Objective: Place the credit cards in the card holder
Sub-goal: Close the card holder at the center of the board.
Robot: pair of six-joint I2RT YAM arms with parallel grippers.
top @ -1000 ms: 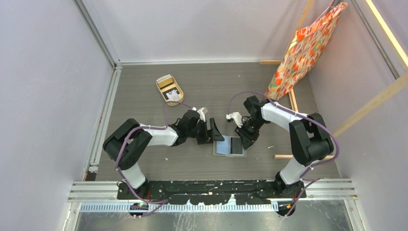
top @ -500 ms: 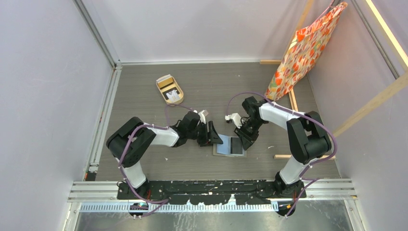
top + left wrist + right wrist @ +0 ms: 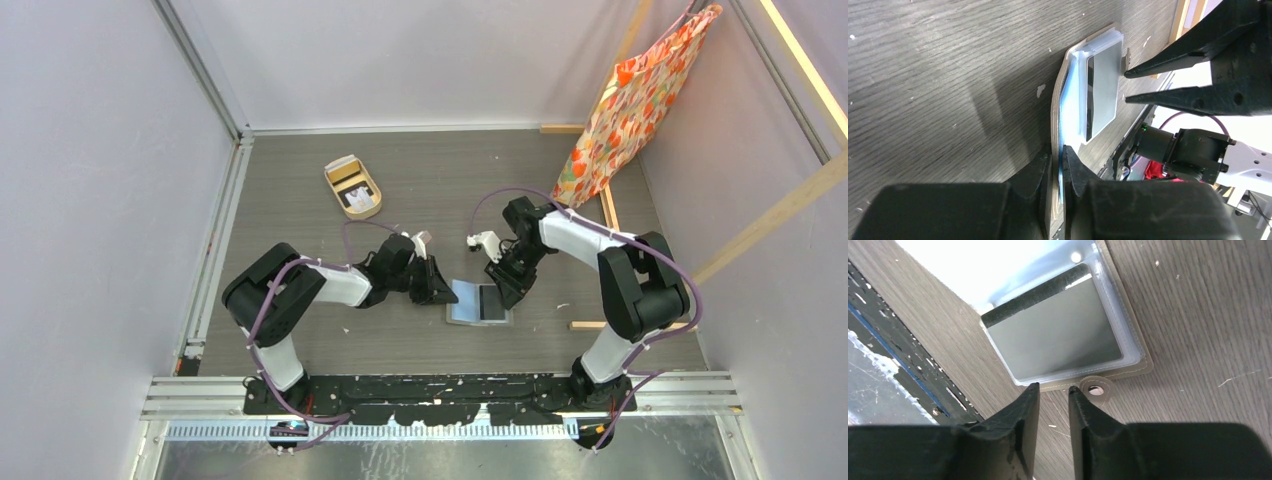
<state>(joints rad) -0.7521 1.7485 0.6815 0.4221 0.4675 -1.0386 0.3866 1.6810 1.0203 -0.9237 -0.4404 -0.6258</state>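
Observation:
The card holder [image 3: 480,302] lies unfolded on the table between both arms, its pale clear sleeves facing up. A grey credit card [image 3: 1058,335] with a black stripe sits inside the top sleeve [image 3: 1105,85]. My left gripper [image 3: 1058,162] is shut on the holder's left edge, pinching the cover and a bluish sleeve; from above the left gripper [image 3: 443,293] lies low on the table. My right gripper [image 3: 1054,388] hovers just off the holder's opposite edge beside the snap tab [image 3: 1096,387], its fingers slightly apart with nothing between them. Pale cards [image 3: 362,200] lie in the tan tray.
The tan oval tray [image 3: 345,180] stands at the back left. A floral bag [image 3: 630,100] hangs at the back right, with wooden slats [image 3: 600,325] beneath it. A metal rail [image 3: 450,395] runs along the near edge.
My left gripper stayed at the card holder's left edge and closed on it. The right gripper's fingers parted a little and stayed beside the snap tab.

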